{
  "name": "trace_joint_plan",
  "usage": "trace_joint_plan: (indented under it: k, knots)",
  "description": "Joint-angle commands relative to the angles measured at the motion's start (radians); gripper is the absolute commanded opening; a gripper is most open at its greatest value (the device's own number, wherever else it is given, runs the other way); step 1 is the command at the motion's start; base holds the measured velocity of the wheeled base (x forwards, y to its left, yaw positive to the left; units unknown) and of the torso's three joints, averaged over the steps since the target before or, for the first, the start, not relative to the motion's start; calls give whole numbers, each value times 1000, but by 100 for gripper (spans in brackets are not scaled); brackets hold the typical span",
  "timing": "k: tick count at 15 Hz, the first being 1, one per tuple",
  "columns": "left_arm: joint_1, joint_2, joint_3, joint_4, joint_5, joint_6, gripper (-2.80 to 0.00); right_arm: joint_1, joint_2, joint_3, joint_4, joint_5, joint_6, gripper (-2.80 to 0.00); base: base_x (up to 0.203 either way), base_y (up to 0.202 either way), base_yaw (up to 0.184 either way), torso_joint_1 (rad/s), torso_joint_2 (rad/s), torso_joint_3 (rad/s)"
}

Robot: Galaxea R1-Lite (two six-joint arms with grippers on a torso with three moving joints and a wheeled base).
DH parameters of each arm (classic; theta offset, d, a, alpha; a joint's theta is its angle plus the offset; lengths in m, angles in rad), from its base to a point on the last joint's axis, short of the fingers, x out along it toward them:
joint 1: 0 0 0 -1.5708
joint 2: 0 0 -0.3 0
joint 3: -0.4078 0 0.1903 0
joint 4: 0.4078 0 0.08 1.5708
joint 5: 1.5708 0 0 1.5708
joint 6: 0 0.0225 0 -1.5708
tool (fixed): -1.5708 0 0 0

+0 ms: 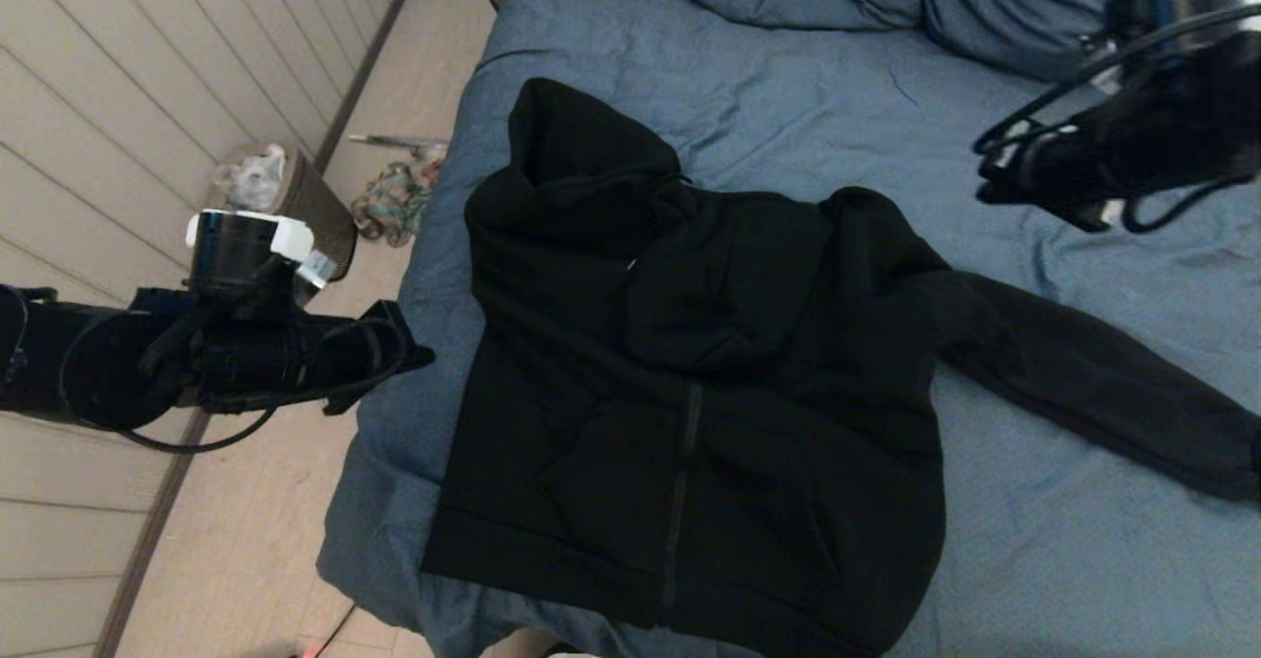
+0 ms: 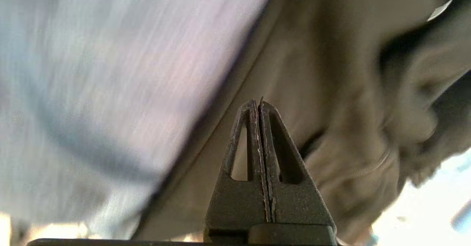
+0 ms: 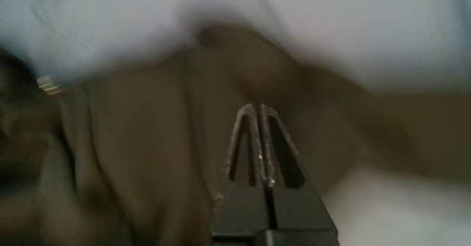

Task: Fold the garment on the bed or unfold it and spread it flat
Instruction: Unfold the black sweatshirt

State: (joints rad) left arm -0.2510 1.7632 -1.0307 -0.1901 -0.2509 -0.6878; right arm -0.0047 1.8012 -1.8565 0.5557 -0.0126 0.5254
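Head view: garment [image 1: 690, 382] lies on the bed [image 1: 788, 106], zipper side up, hood toward the pillows, one sleeve stretched out to the robot's right. Left gripper [image 1: 394, 353] hangs off the bed's left edge, fingers together, empty. Right gripper [image 1: 995, 180] hovers above the duvet, fingers together, empty.

A black hooded sweatshirt [image 1: 690, 392] lies front up on the blue bed [image 1: 788, 97], zipper done up, hood toward the pillows and one sleeve stretched out to the right. The left gripper [image 1: 394, 353] hovers beside the bed's edge; the right gripper [image 1: 995, 180] hangs above the bedding, apart from the sweatshirt.
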Motion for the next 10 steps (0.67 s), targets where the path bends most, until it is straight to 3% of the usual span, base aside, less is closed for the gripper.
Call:
trace_joint_plan:
  k: [1, 3, 4, 10]
  knots:
    - [-24, 35, -94, 15, 21, 34, -280, -83, -164, 104, 162, 177, 36, -280, 0, 0, 0, 0, 0, 0]
    - [-87, 71, -224, 68, 89, 82, -280, -162, -256, 239, 203, 313, 64, -280, 0, 0, 0, 0, 0, 0]
    - [-143, 80, -272, 99, 114, 91, -280, -174, -282, 289, 213, 337, 75, -280, 0, 0, 0, 0, 0, 0]
    - [-513, 104, -443, 174, 138, 93, -280, -181, -354, 433, 214, 350, 65, -280, 0, 0, 0, 0, 0, 0]
